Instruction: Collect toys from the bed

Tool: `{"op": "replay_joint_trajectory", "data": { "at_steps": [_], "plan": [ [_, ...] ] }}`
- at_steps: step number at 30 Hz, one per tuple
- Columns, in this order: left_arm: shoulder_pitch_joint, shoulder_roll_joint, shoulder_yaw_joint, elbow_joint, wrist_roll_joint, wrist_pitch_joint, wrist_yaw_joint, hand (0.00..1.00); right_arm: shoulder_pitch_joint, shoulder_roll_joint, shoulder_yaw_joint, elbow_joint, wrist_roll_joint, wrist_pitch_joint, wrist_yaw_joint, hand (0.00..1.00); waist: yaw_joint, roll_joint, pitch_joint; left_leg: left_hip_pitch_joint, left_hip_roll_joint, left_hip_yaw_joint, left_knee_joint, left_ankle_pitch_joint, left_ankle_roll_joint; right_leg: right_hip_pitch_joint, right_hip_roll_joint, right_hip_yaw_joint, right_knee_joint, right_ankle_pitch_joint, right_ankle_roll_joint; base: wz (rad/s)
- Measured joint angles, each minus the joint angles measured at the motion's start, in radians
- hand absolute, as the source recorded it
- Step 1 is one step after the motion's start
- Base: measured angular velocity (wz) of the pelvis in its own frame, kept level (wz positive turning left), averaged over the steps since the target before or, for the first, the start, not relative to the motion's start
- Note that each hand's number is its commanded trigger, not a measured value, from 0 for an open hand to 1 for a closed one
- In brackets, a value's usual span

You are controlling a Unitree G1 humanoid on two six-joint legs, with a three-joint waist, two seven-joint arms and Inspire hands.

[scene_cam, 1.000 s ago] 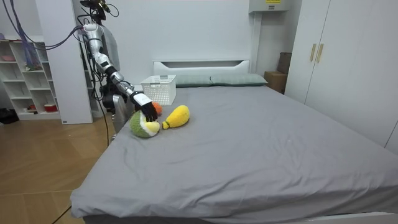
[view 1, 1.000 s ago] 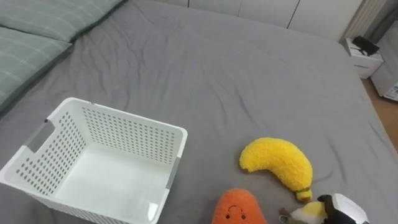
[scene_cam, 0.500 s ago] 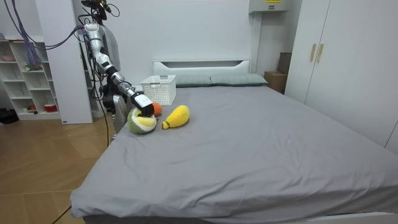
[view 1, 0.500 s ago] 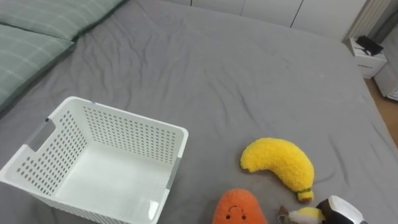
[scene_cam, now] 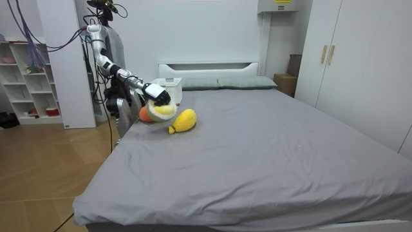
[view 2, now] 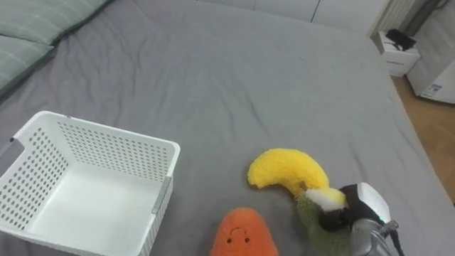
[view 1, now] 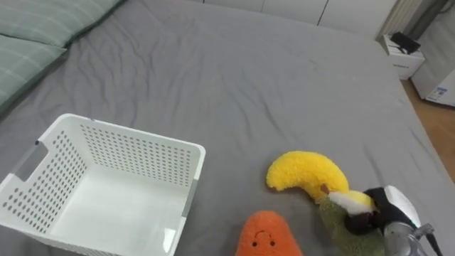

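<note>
My right hand is at the lower right, its dark fingers curled round a green and cream plush toy. In the room view the hand holds that toy lifted off the grey bed, just left of the yellow plush banana. The banana lies on the sheet right beside the held toy. An orange plush carrot with a face lies at the bottom edge. The white perforated basket stands empty at the lower left.
Green checked pillows lie at the upper left. A white nightstand and wooden floor are past the bed's right edge. The room view has shelves on its left and wardrobes on its right.
My right hand has closed on the green plush toy and raised it off the bed, up beside the banana and toward the basket. The eye view has shifted a little.
</note>
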Motion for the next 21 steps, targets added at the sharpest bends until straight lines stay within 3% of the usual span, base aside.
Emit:
{"op": "replay_joint_trajectory", "data": {
  "at_steps": [4,16,21],
  "plan": [
    [0.004,-0.001,0.007,0.001,0.0,0.007,-0.002,0.0,0.005,-0.006,-0.009,-0.243,0.017,0.005,0.026,1.0,-0.018,0.0,-0.0005,0.0,0.002,0.0,0.001,0.0,0.0,-0.007,0.001,0.008,0.005,0.0,-0.001,-0.05],
    [0.014,-0.017,0.032,-0.003,0.002,0.006,-0.007,0.0,0.011,-0.006,-0.036,-0.451,0.047,0.013,0.141,1.0,-0.016,0.018,-0.0133,0.007,0.005,0.001,-0.004,0.0,0.001,-0.003,0.0,0.011,0.011,0.002,-0.002,0.0],
    [0.011,-0.019,0.035,-0.007,0.001,0.006,-0.004,0.0,0.01,-0.005,-0.034,-0.523,0.068,0.015,0.167,1.0,-0.012,0.015,-0.0124,0.006,0.005,0.001,-0.004,0.0,0.001,-0.002,0.0,0.008,0.011,0.002,-0.002,0.0]
  ]
}}
